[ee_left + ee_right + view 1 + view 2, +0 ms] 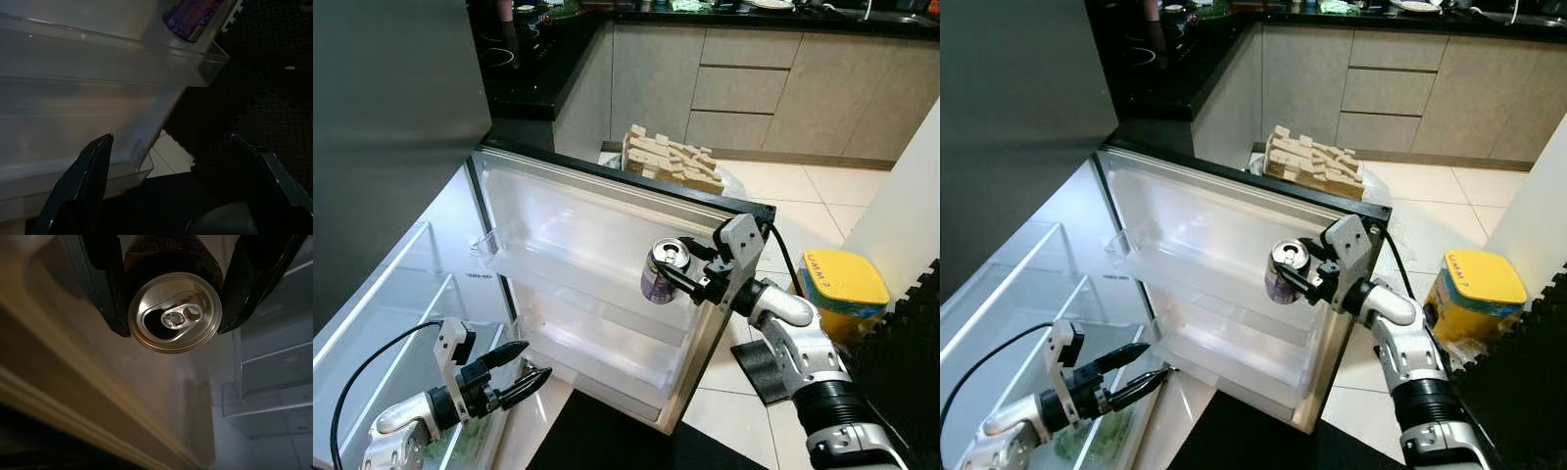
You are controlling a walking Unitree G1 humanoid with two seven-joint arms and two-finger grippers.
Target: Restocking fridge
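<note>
One can (pixel 662 272) clenched in right claw (pixel 677 281) over door shelf (pixel 570 276); placing step. Next: lower, release. Left claw (pixel 521 371) spread, empty, at 7 o'clock.

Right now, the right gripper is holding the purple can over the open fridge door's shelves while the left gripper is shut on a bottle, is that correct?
Not quite. The left gripper holds no bottle: in the left eye view its fingers stand open and empty, low beside the fridge door. The rest stands: the right gripper is clamped on the purple can over the door shelves, as the right wrist view confirms.
</note>
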